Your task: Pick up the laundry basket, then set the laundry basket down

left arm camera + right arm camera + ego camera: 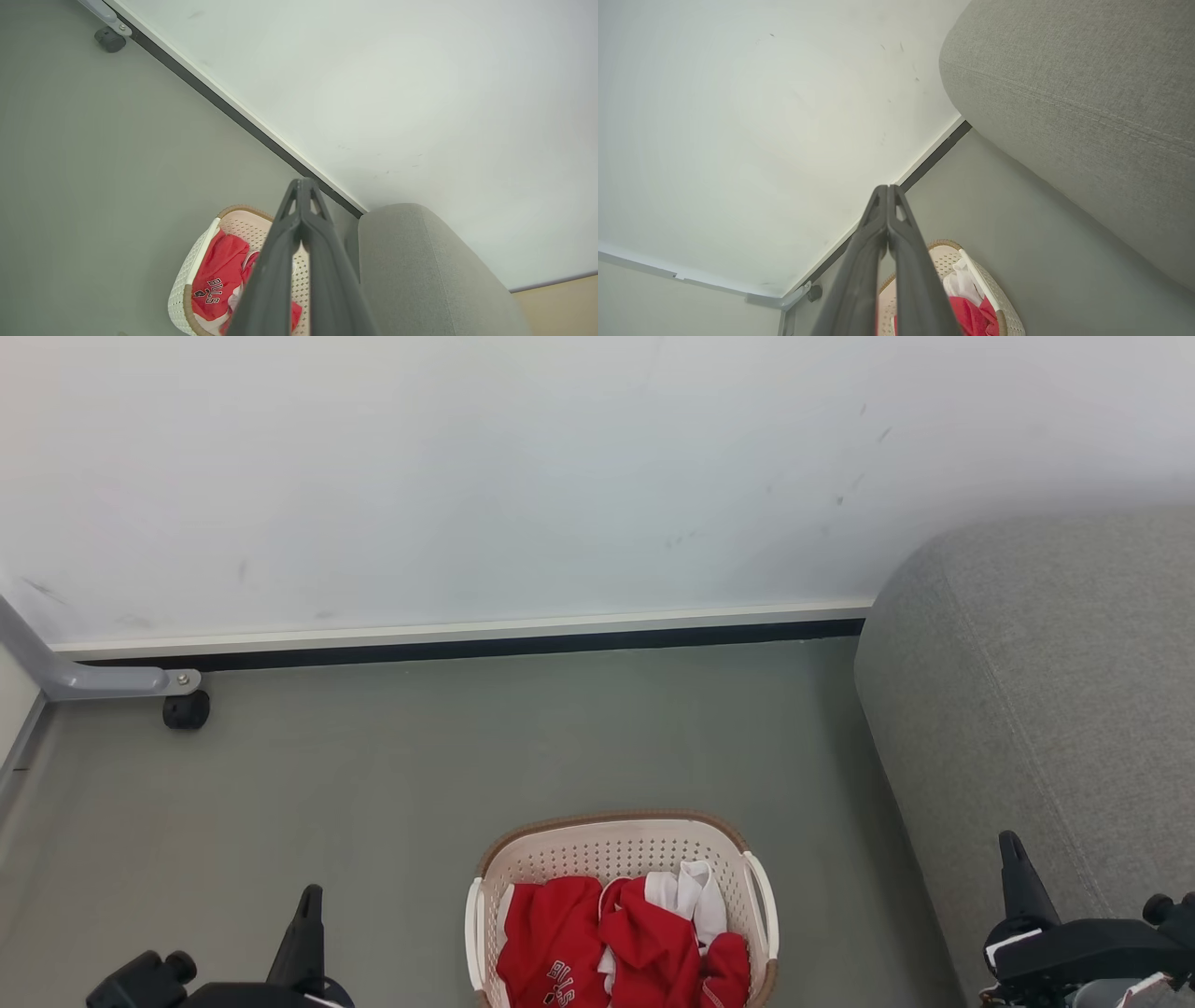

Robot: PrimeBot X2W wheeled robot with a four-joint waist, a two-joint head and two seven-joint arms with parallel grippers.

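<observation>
The laundry basket (616, 847) stands on the grey floor at the bottom middle of the head view, cream-white with perforated walls, a brown rim and white side handles. Red and white clothes lie inside it. My left gripper (309, 902) is at the lower left, well apart from the basket, its fingers pressed together with nothing held. My right gripper (1012, 851) is at the lower right in front of the sofa, also shut and empty. The basket (198, 266) lies behind my left gripper (303, 186) in the left wrist view. In the right wrist view the basket (994, 294) sits below my right gripper (887, 191).
A grey fabric sofa (1046, 709) rises to the right of the basket. A white wall (467, 476) with a dark baseboard runs across the back. A grey metal leg with a black caster (185, 709) stands at the far left. Bare floor (373, 784) lies between basket and wall.
</observation>
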